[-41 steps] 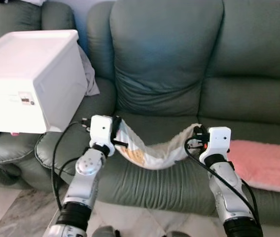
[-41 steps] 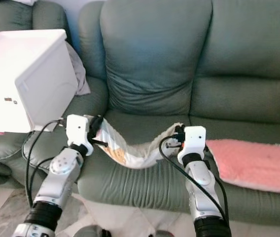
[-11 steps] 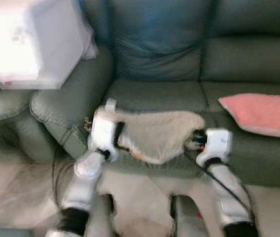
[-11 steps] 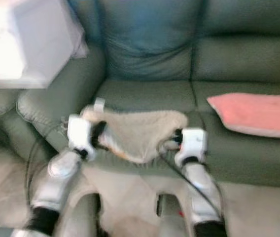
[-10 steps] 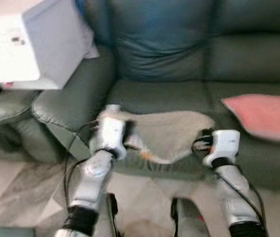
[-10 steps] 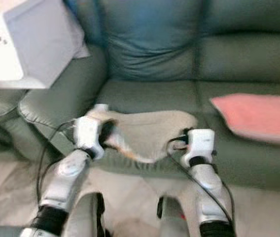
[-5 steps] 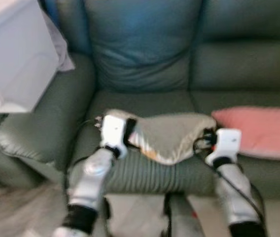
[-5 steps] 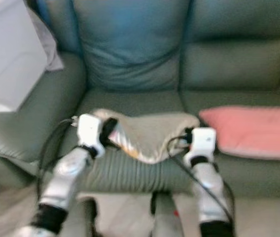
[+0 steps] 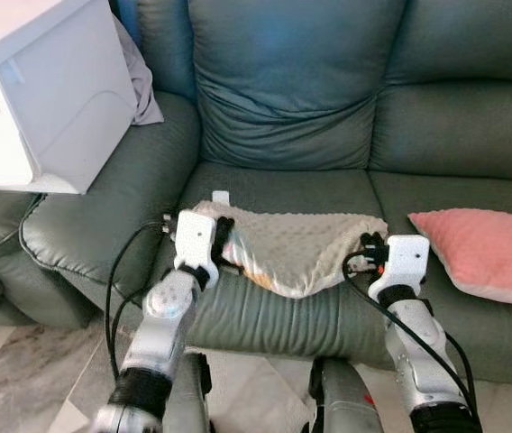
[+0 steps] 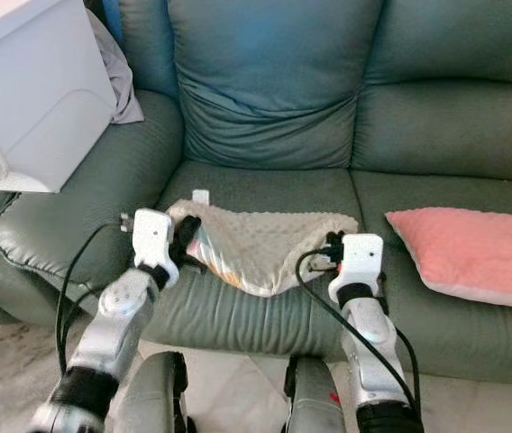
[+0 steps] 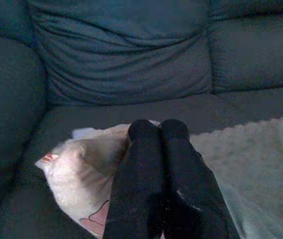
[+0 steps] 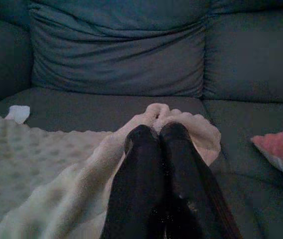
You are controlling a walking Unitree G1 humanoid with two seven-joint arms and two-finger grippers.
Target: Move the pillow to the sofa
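Compared with 3.8 s ago, the pillow (image 9: 297, 248) no longer sags in mid-air between the arms; it now lies spread flat on the front of the sofa (image 9: 283, 99) seat cushion, its front edge hanging slightly over the seat edge. The camera has also shifted, so the white box (image 9: 44, 95) on the armrest sits further left.

The left claw (image 11: 159, 130) is closed, pinching the pillow's left corner. The right claw (image 12: 156, 133) is closed, pinching the right corner.

A pink cushion (image 9: 486, 253) lies on the seat to the right, just beside the pillow, apart from it. A grey cloth (image 9: 143, 86) hangs behind the box.
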